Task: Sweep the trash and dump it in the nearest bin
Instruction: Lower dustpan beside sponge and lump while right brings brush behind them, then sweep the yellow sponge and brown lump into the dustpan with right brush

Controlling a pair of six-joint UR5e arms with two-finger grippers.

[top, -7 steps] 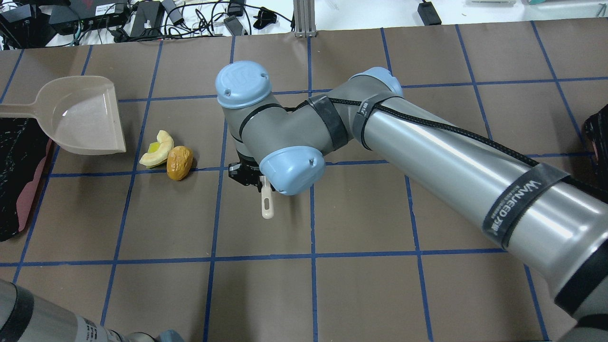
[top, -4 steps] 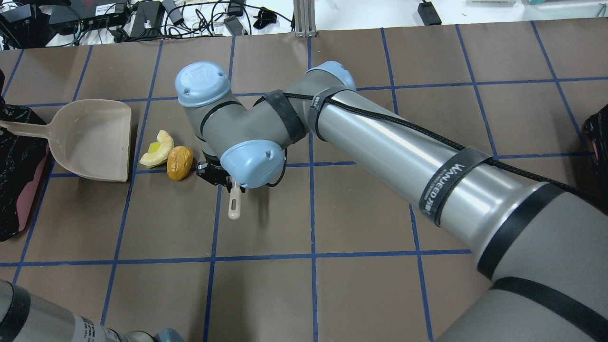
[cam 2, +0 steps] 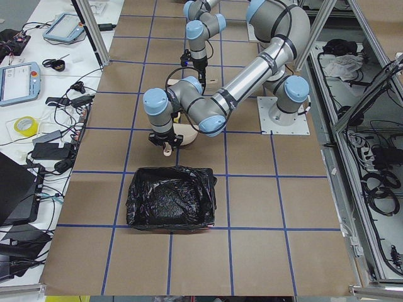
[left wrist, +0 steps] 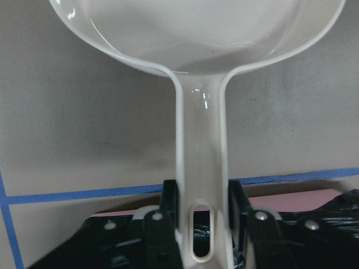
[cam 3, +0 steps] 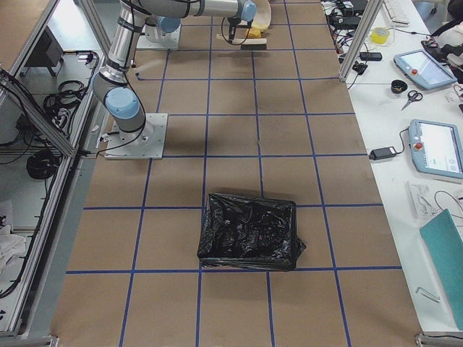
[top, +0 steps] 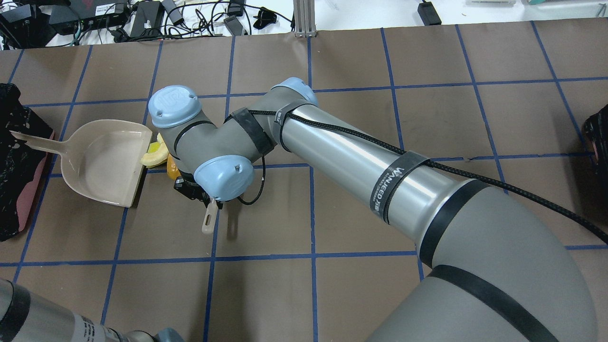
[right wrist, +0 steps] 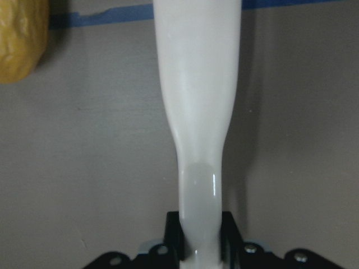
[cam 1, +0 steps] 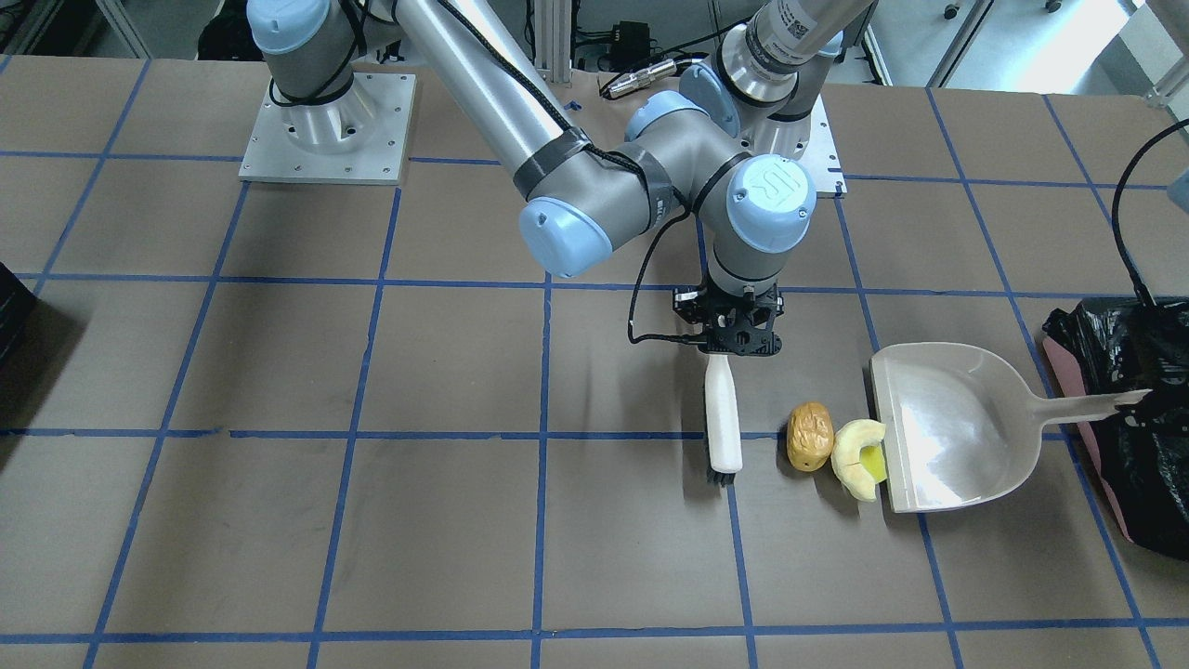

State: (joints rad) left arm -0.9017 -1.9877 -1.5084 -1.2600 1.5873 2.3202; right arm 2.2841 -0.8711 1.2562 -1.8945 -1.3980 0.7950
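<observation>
With the right pincer (cam 1: 734, 336) closed on the brush (cam 1: 723, 423), the bristles should push low along the surface (cam 1: 372, 520) so the brown lump (cam 1: 810, 435) and yellow wedge (cam 1: 859, 457) (the wedge lies at its lip) slide into the dustpan (cam 1: 957, 437), whose handle the left pincer (left wrist: 202, 207) clamps.

Robotics lab (2 teach pendants (cam 3: 436, 148), cable tangles (cam 2: 63, 132)).

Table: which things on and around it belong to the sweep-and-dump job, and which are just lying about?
Job: brush, dustpan, potato-like lump, apple-slice wedge, pink-sided bagged bin.
Lying about: black bin at the far table end, cables and adapters, tape roll, tablets.
</observation>
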